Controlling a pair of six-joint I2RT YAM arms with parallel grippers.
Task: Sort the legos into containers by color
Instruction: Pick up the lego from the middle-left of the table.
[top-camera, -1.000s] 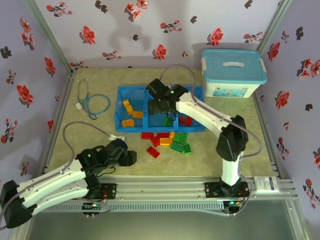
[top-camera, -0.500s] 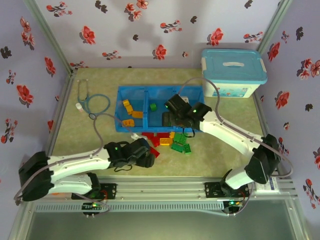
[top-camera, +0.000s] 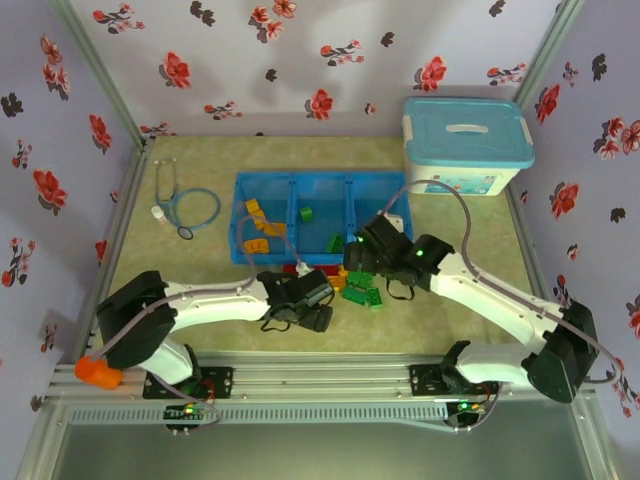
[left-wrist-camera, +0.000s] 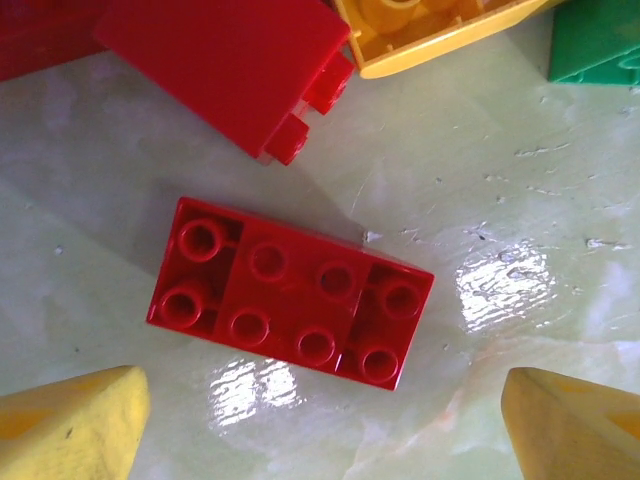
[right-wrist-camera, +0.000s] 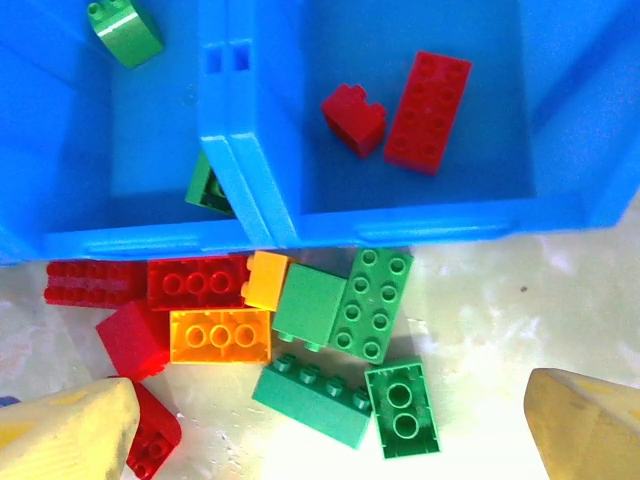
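Beside blue tray (top-camera: 300, 177), illegible box label (top-camera: 458, 184)

A red eight-stud lego (left-wrist-camera: 290, 292) lies flat, studs up, in the middle of the frame on the glossy pale table (left-wrist-camera: 520, 180). The left gripper (left-wrist-camera: 320, 435) shows yellow fingertips (left-wrist-camera: 70, 425) in the two lower corners, wide apart and clear of it. Along the top edge lie a second red brick (left-wrist-camera: 225, 65), a yellow brick (left-wrist-camera: 430, 30) and a green brick (left-wrist-camera: 595, 50).
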